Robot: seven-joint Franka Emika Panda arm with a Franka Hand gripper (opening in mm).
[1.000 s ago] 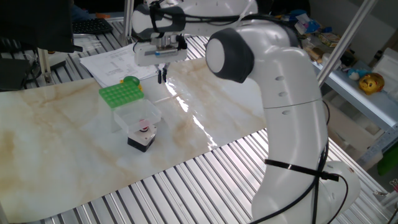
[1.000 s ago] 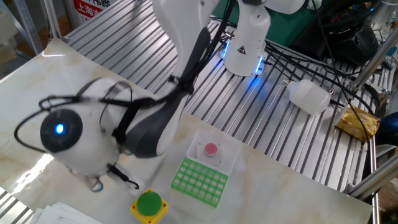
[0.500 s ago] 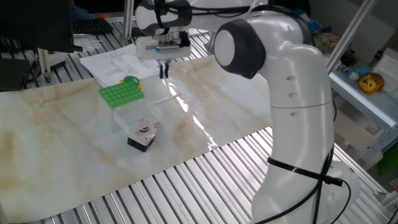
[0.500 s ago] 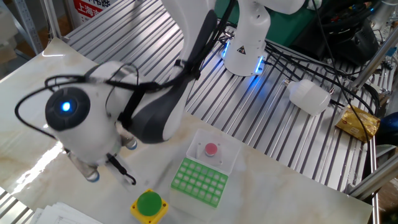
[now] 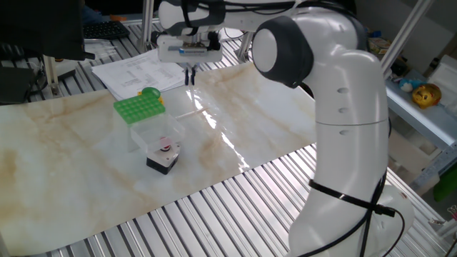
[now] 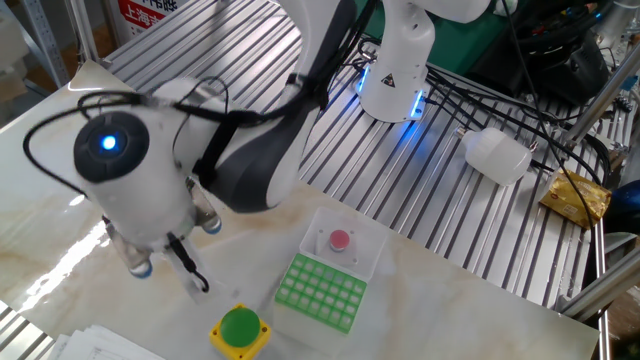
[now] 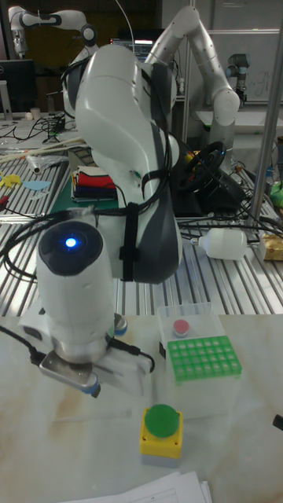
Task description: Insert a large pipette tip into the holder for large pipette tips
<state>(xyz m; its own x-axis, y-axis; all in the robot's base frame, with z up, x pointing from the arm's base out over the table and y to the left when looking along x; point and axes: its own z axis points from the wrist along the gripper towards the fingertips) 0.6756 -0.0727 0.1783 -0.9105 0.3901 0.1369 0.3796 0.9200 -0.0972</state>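
Note:
The holder for large pipette tips is a bright green rack (image 5: 138,108) with a grid of holes, set on top of a translucent box on the marble table (image 5: 64,164); it also shows in the other fixed view (image 6: 321,291) and the tall view (image 7: 206,357). My gripper (image 5: 190,77) hangs above the table, behind and to the right of the rack, near the papers. Its dark fingers point down and stand close together, shut. I cannot make out the large pipette tip in any view, nor whether something thin sits between the fingers. The arm's wrist (image 6: 135,190) hides the fingers in the other two views.
A green-and-yellow knob (image 5: 151,94) sits just behind the rack. A black box with a red button (image 5: 163,155) stands by a clear plastic case (image 5: 156,132) in front of it. Printed papers (image 5: 136,70) lie at the table's back edge. Metal slats surround the marble top.
The gripper has risen and shifted slightly toward the back of the table, away from the surface. The rack, knob and button box have stayed put.

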